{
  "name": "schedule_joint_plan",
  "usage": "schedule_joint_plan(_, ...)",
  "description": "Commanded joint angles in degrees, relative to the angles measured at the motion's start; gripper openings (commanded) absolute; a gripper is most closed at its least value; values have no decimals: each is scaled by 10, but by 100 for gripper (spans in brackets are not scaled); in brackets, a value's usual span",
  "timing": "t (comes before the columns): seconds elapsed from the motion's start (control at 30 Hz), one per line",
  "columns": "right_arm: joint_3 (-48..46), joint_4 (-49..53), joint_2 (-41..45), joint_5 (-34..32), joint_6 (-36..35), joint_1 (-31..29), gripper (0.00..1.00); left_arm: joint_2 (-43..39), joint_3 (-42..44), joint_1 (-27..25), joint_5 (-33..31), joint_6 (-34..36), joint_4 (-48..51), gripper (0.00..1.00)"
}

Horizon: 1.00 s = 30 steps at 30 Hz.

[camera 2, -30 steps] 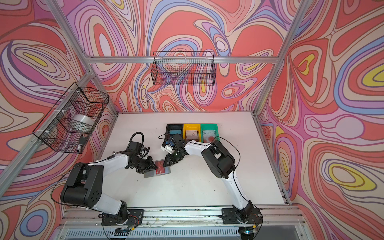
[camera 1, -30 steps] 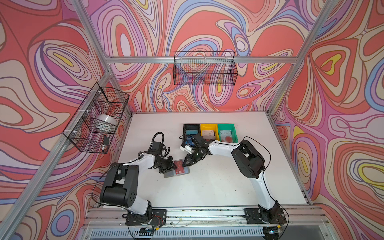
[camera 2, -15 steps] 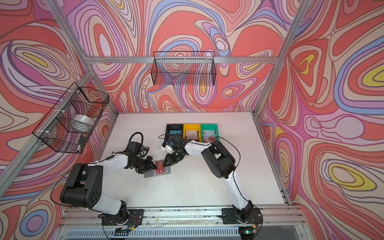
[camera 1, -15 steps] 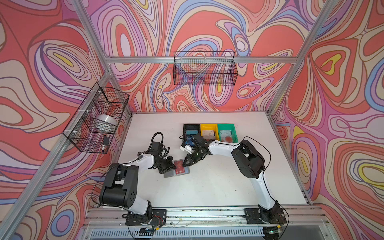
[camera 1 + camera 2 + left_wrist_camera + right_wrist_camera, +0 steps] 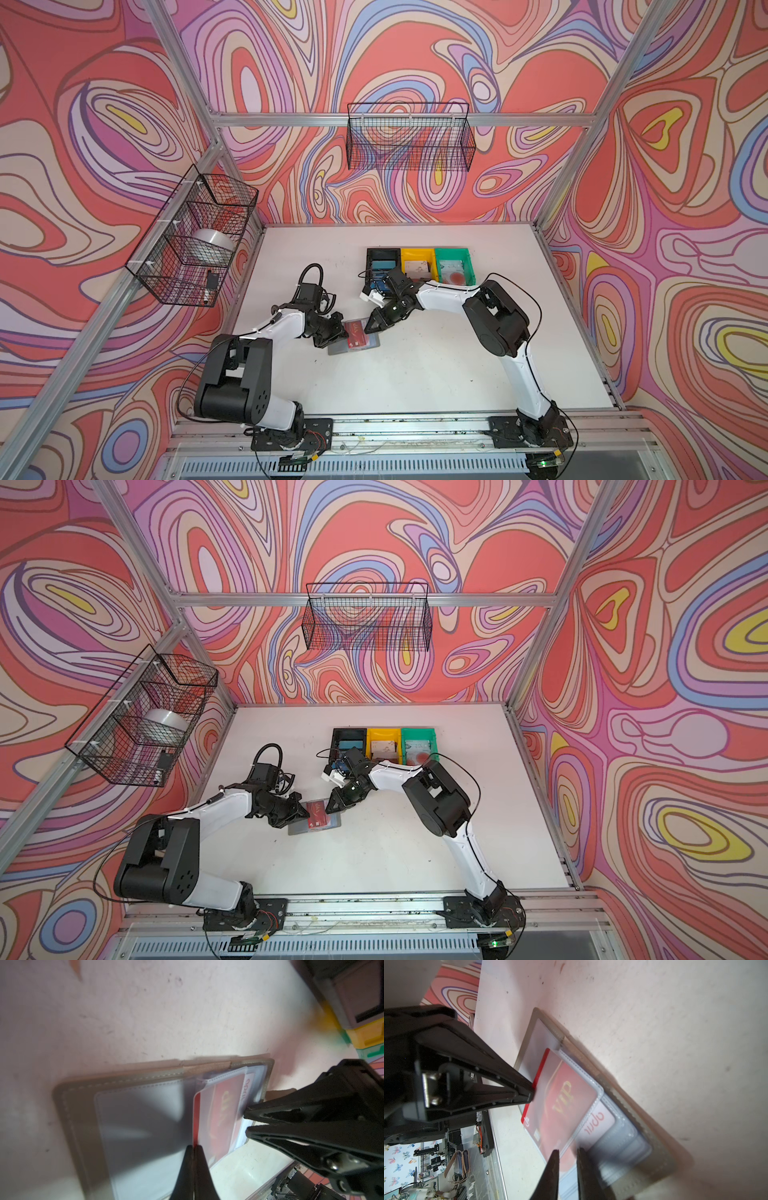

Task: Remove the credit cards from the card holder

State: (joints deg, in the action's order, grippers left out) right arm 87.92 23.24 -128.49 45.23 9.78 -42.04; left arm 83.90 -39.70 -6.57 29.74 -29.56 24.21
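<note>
Judged stiff and slick, red card (image 5: 357, 337) mid-frame in a top view: left gripper (image 5: 194, 1147) shut on its bare edge, right gripper (image 5: 247, 1119) narrowly open at card holder (image 5: 70, 1118).

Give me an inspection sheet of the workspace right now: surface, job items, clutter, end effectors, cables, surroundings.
Surface: white table, faint scuffs only.
Job's things: card holder lies open and flat; red card is partly out of its pocket; whitish card sits pocketed beneath.
Clutter: nothing seen loose; black bin, yellow bin and green bin stand in a row behind, with cards inside.
End effectors: left end effector is shut on the red card's exposed edge; right end effector stands part open at the holder's pocket leaves opposite.
Cables: black loop above the left wrist; thin cable arcs over the right arm.
Surroundings: back wire basket; side wire basket holds a silvery roll.
</note>
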Motion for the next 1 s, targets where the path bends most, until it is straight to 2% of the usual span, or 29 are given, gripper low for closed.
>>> schedule_joint_plan(0.0,-10,31,-32,-30,-1,-1,20,-12,3,6,-57,6,47,0)
schedule_joint_plan(0.7,-8,38,-32,-28,-7,-1,20,-49,-20,7,-127,5,110,0)
schedule_joint_plan(0.97,-6,42,-15,-11,-15,0,20,-97,-21,8,-105,6,107,0)
